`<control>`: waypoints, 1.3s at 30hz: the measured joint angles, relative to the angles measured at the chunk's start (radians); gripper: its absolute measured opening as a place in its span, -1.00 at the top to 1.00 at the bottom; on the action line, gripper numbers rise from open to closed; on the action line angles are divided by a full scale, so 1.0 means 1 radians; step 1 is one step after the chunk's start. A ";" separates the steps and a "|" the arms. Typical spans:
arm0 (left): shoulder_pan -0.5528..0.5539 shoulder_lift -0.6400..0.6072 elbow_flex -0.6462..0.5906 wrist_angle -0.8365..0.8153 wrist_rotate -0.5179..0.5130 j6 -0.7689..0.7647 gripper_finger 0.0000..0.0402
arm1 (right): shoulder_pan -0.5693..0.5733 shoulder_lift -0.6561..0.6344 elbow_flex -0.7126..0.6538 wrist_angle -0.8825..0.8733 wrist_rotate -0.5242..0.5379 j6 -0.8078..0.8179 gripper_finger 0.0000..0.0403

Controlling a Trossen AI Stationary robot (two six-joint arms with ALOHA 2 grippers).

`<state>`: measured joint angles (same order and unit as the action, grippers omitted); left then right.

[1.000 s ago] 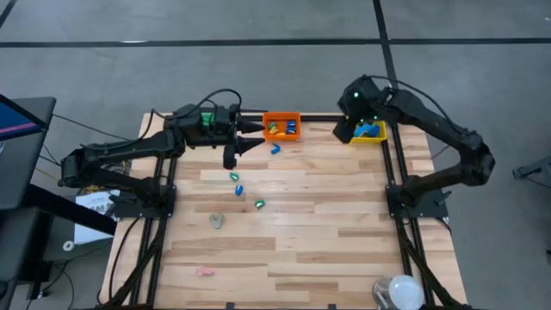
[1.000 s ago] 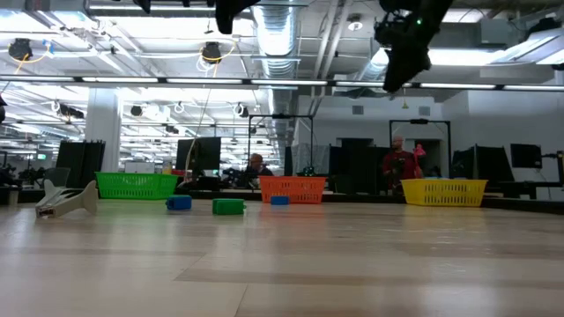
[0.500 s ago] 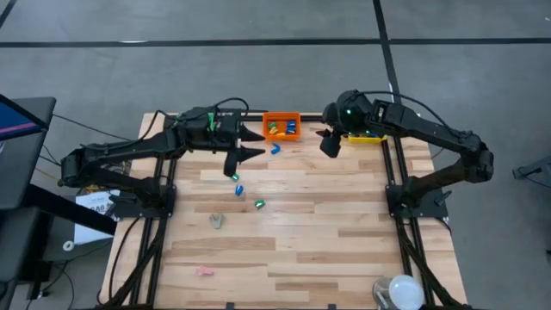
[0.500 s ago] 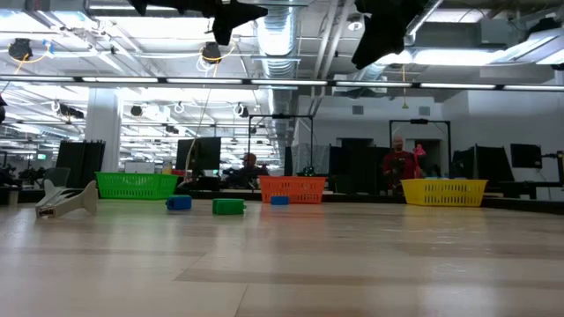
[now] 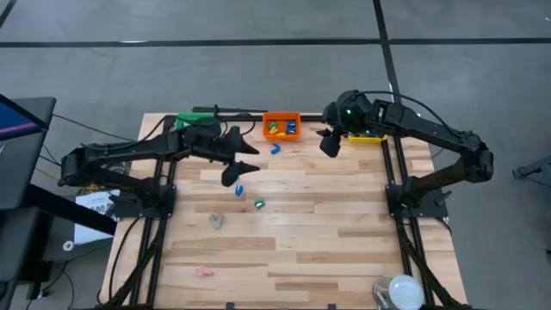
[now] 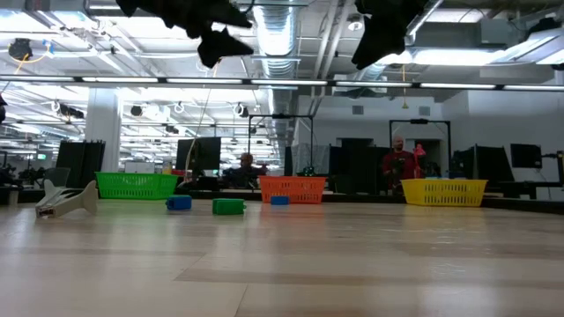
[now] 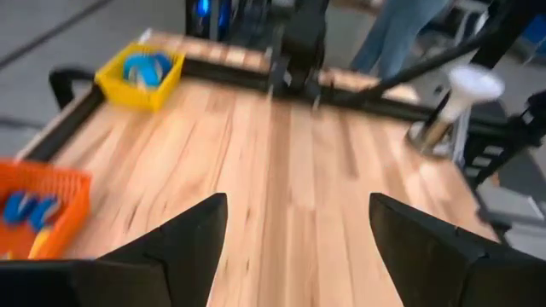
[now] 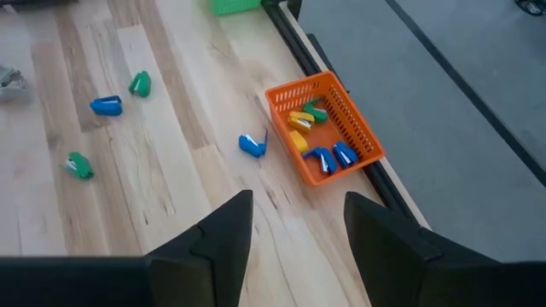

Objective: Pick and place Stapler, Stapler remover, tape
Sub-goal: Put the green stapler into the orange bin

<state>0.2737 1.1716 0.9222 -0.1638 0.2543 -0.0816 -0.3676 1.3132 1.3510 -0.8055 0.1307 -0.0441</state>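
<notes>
My left gripper (image 5: 242,162) (image 7: 299,230) hangs open above the table, near the orange bin (image 5: 281,126). Small blue and green staplers (image 5: 239,189) (image 5: 259,204) lie just on the near side of it, and another blue stapler (image 8: 252,146) rests beside the orange bin. My right gripper (image 5: 326,142) (image 8: 294,230) hovers open between the orange bin and the yellow bin (image 5: 372,136). Blue tape rolls (image 7: 145,68) lie in the yellow bin. A grey staple remover (image 5: 217,221) lies on the boards nearer the near edge.
The orange bin (image 8: 324,128) holds several yellow, blue and green staplers. A green bin (image 5: 185,119) stands at the far left edge. A pink item (image 5: 205,271) lies near the near edge. A lamp (image 5: 401,291) stands at the near right corner. People show beyond the table.
My left gripper has swung from the far edge by the green bin toward the near side and dropped a little, now close to the loose staplers. My right gripper has moved left from above the yellow bin to the gap between the bins, then held still.
</notes>
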 joint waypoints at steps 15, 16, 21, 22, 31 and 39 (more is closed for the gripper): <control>0.002 0.009 -0.047 -0.266 -0.078 0.315 -0.31 | 0.000 0.000 0.000 -0.002 -0.002 0.003 0.13; 0.005 0.009 -0.061 -0.267 -0.083 0.326 -0.31 | 0.000 0.000 0.000 -0.001 -0.003 0.003 0.13; 0.008 0.009 -0.137 -0.266 -0.116 0.346 -0.29 | 0.007 0.000 0.000 -0.002 -0.061 -0.016 0.12; 0.008 0.009 -0.149 -0.265 -0.137 0.347 -0.28 | 0.008 0.000 0.000 -0.002 -0.064 -0.016 0.12; 0.064 0.009 -0.210 -0.267 -0.181 0.394 -0.27 | 0.007 0.000 0.000 -0.002 -0.082 -0.018 0.14; 0.175 0.009 -0.211 -0.285 -0.061 0.380 -0.18 | 0.007 0.000 0.000 -0.002 -0.082 -0.018 0.14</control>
<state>0.4485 1.1809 0.7112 -0.4488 0.1938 0.2985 -0.3603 1.3132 1.3510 -0.8070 0.0490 -0.0621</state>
